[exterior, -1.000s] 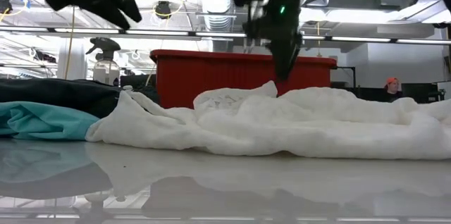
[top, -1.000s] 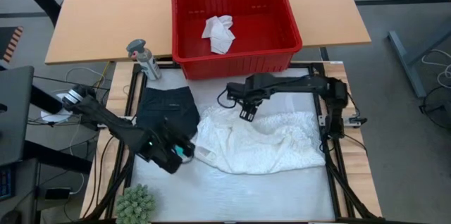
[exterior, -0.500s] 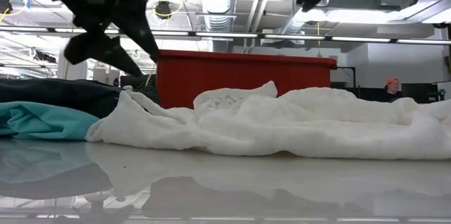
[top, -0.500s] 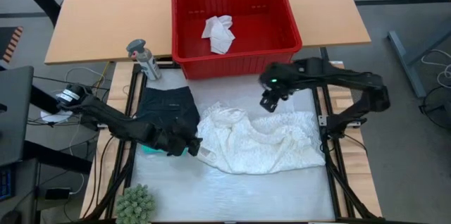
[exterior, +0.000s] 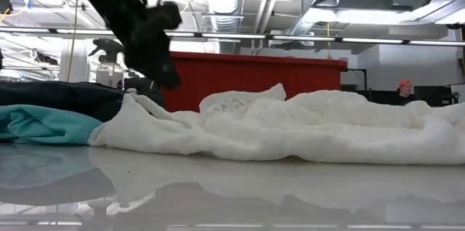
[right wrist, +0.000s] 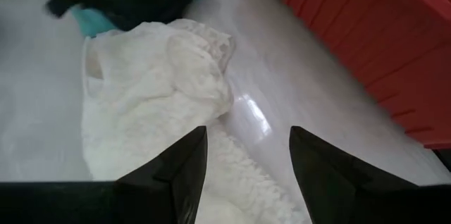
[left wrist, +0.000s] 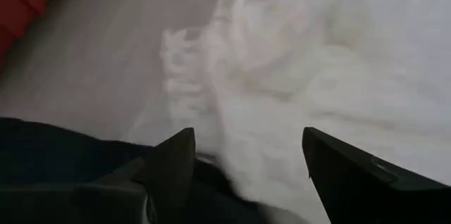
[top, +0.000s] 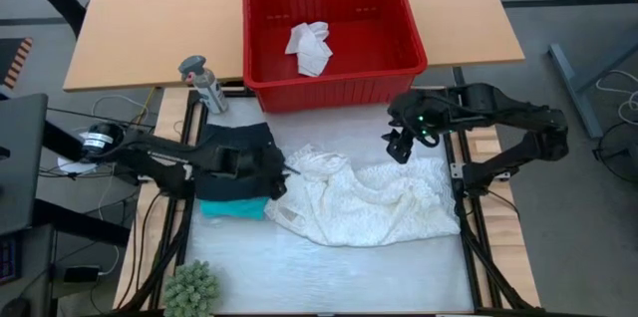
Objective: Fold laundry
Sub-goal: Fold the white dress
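Laundry lies across the white surface [top: 329, 267]: a crumpled cream lace garment [top: 374, 202] in the middle, beside a black shorts-like garment [top: 237, 153] resting on a teal cloth [top: 231, 208]. Our left gripper [top: 282, 169] hovers at the black garment's edge, jaws spread and empty. Our right gripper [top: 397, 145] hangs above the cream garment's far corner, jaws spread too. We judge folding already begun; next we must pinch the cream garment's edges and spread it flat.

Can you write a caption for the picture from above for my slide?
Two robot arms hover over white cloth beside black shorts, near a red basket.
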